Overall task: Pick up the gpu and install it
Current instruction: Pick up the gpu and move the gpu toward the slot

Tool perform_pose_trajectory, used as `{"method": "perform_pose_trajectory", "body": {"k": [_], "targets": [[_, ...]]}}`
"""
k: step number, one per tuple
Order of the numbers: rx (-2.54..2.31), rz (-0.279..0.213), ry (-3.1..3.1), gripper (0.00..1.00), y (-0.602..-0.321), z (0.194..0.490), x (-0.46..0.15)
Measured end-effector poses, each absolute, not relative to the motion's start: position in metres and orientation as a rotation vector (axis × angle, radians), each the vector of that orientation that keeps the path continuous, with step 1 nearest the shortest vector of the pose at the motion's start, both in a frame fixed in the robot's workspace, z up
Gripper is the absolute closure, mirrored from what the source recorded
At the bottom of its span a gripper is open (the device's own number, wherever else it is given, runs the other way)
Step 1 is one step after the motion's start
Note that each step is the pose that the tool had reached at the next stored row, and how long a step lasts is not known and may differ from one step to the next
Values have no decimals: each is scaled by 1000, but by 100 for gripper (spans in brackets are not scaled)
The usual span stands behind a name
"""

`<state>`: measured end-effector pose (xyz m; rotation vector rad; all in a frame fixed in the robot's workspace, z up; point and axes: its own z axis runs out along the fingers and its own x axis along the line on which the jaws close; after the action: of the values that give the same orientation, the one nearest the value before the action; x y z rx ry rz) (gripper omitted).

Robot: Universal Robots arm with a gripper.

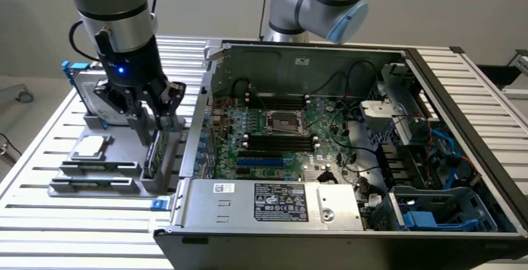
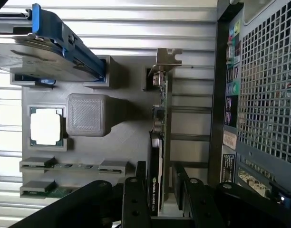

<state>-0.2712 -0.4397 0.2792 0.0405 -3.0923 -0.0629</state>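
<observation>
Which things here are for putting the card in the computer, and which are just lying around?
For the job:
- graphics card
- hand, open on either side of the card
- computer case

Just lying about:
- hard drive
- square chip

we list: one table [image 1: 33, 165] of silver slats; on it, a grey parts holder [image 1: 123, 152] toward the exterior view's left, and just beside it an open computer case [image 1: 330, 248].
</observation>
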Motion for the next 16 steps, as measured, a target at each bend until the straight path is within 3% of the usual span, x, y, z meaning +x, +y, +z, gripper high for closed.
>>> {"method": "perform_pose_trajectory", "body": {"k": [16], "targets": [[45, -63, -3102, 64, -435, 250, -273]]}}
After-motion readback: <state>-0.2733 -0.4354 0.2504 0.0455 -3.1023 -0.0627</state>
